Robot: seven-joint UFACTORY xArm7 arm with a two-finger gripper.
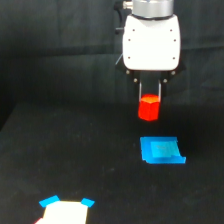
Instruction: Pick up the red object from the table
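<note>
Gripping the red block (148, 108) between its fingers, your gripper (149, 98) is holding it near the table's (60, 150) far edge, roughly midway along it; the jaws are sitting narrow on the block's upper sides, and whether the block is resting on the surface or hanging just above it you cannot tell from this view. You are handling something that looks small, rigid and light, probably smooth plastic, so it is likely to slip if pinched on corners; flat opposite faces of the hexagon are looking like the safest hold. A blue piece (161, 150) is lying just nearer the front edge, apart from the block. A white, blue-tabbed thing (66, 212) is sitting at the front edge. Elsewhere you are getting open black surface on both sides.
</note>
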